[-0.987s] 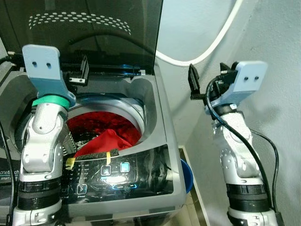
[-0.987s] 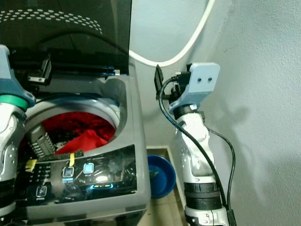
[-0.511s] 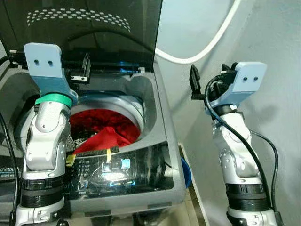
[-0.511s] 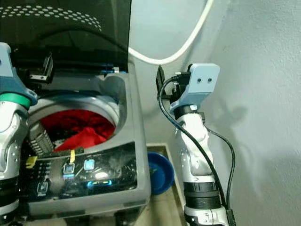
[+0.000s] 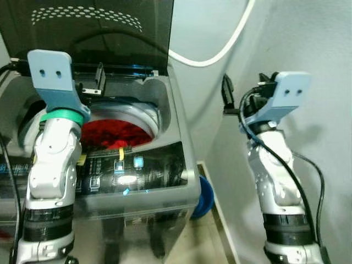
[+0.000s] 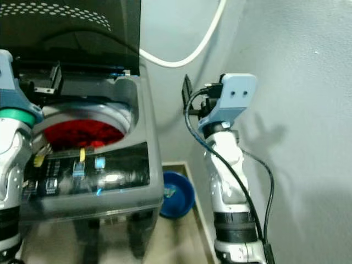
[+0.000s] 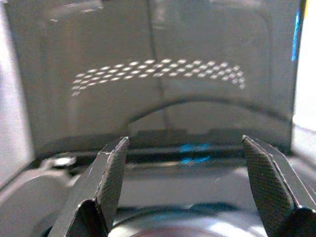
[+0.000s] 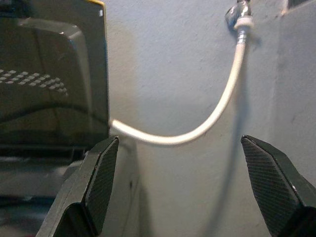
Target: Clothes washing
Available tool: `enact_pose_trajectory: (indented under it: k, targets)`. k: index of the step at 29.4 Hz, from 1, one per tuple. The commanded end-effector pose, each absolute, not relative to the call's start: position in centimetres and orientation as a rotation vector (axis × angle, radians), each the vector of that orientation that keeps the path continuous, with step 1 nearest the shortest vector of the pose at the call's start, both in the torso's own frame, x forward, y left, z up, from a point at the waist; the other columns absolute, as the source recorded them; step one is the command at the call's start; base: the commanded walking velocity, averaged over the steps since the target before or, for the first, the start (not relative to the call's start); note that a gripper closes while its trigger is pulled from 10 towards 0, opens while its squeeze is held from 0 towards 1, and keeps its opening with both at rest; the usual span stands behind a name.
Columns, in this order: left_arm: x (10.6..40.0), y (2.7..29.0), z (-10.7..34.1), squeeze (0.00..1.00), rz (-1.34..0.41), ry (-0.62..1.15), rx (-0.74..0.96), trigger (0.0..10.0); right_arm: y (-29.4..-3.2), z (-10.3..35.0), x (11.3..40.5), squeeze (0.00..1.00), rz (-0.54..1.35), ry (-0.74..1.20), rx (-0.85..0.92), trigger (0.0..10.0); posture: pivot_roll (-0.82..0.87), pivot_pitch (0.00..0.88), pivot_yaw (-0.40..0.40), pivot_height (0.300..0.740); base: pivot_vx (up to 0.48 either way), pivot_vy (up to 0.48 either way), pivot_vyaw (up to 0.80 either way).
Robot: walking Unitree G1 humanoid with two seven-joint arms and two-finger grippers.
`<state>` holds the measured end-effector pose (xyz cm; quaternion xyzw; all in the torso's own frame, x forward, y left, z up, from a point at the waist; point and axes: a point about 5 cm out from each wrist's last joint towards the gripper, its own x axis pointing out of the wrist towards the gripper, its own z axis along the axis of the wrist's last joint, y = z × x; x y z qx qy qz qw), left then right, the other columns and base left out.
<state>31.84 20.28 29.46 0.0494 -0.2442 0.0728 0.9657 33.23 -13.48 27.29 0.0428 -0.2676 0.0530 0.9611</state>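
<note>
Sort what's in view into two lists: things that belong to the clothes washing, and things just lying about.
Belongs to the job:
grey top-loading washing machine
its raised dark tinted lid
red clothes in the drum
lit touch control panel
white inlet hose on the wall

Just lying about:
blue plastic basin on the floor

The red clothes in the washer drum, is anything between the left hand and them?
Nothing visible blocks the way. The washer lid stands open behind the drum, and the left hand, fingers apart and holding nothing, is raised above the drum's back rim, with the red clothes lying exposed below it.
</note>
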Motion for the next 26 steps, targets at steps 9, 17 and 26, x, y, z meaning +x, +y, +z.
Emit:
enact_pose_trajectory:
  k: [9,17,26]
  targets:
    - [31.92,19.97,29.37,0.00,0.137,-0.497,0.112,10.0,-14.43,27.22,33.45,0.00,0.066,-0.541,0.075,10.0,0.07,0.038,-0.056,0.740,-0.323,0.000,0.00]
    - [31.96,19.82,29.27,0.00,0.131,-0.495,0.110,10.0,-14.54,26.91,33.50,0.00,0.052,-0.525,0.064,10.0,0.07,0.039,-0.055,0.740,-0.324,0.000,0.00]
    - [32.12,19.70,29.08,0.00,0.123,-0.482,0.095,10.0,-13.92,26.79,33.49,0.00,0.118,-0.523,0.025,10.0,0.07,0.039,-0.055,0.740,-0.216,0.000,0.05]
